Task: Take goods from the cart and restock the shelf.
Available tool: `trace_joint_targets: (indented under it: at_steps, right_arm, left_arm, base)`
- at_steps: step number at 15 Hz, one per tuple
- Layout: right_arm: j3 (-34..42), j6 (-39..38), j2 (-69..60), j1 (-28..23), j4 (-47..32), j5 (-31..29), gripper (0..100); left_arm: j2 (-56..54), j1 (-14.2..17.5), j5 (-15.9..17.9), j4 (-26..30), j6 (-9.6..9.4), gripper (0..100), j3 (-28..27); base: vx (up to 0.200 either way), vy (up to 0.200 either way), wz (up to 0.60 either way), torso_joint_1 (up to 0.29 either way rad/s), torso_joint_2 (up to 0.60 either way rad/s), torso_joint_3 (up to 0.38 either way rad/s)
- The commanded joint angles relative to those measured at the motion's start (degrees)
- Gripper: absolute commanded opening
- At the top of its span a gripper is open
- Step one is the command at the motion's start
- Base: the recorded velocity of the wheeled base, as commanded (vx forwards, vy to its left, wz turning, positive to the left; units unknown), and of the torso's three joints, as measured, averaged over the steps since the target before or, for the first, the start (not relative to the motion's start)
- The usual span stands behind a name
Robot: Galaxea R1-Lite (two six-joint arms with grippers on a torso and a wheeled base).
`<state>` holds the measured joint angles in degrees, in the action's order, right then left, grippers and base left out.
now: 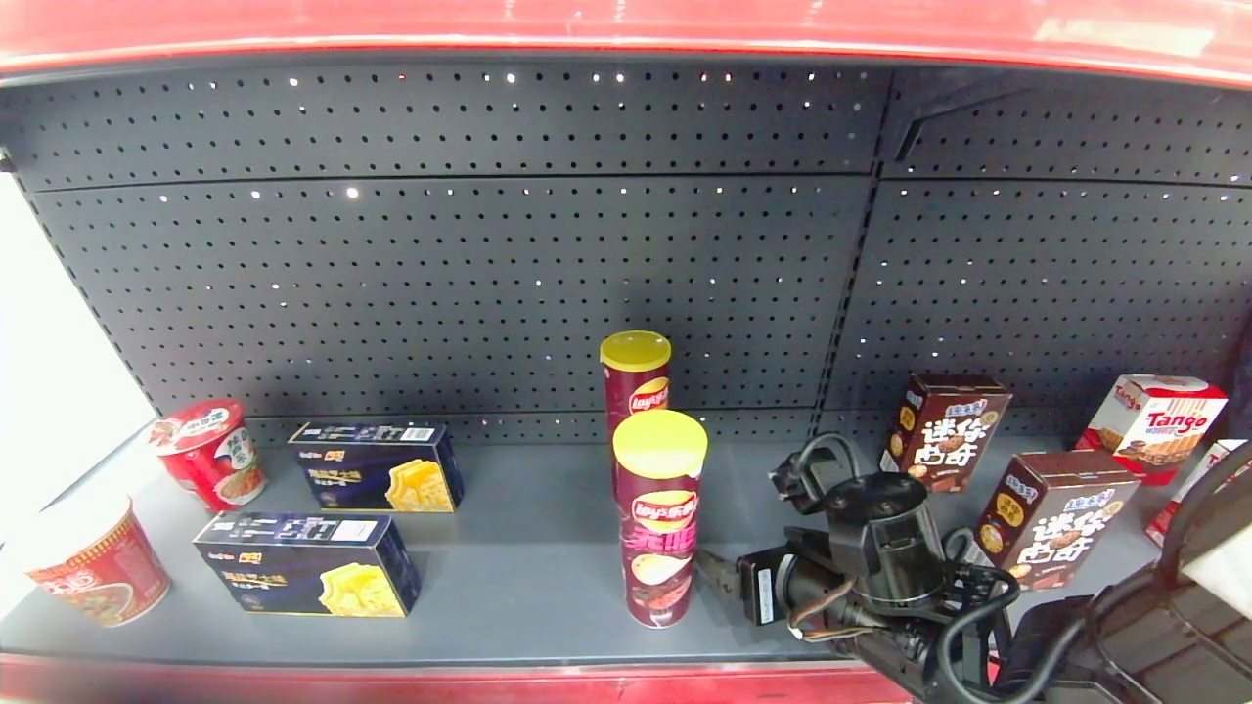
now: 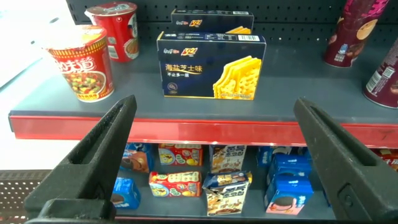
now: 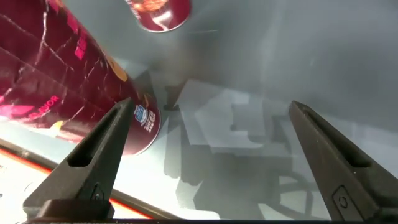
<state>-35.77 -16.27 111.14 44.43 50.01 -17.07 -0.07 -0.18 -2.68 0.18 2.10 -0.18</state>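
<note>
From where I stand, the right tool (image 3: 211,106) gapes wide and holds nothing. One finger (image 3: 99,155) is just beside the front can (image 1: 657,518), which stands upright near the shelf (image 1: 528,557) edge. Any sideways swing could knock that tall can over. The left tool (image 2: 216,102) gapes empty too.

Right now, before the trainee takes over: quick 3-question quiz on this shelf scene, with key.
1. True or false: the right gripper is shut on the front chip can.
2. Pick one: how many dark blue boxes lie on the shelf? A one, B two, C four.
3. Fill in: the left gripper, in front of the shelf's red edge, is ____ (open or shut).

Key: 1 false, it is open beside the can; 2 B; 3 open.
</note>
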Motion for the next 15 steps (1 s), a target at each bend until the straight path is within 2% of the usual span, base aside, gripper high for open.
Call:
trace_joint_targets:
  at_steps: [1, 15]
  right_arm:
    - [-0.3, 0.0, 0.4, 0.5, 0.0, 0.0, 100]
    - [-1.1, 0.0, 1.9, 1.3, 0.0, 0.0, 100]
  left_arm:
    - [0.1, 0.0, 0.0, 0.0, 0.01, 100, 0.1]
    - [0.1, 0.0, 0.0, 0.0, 0.01, 100, 0.1]
  base:
    - [0.0, 0.0, 0.0, 0.0, 0.0, 0.0]
    - [0.0, 0.0, 0.0, 0.0, 0.0, 0.0]
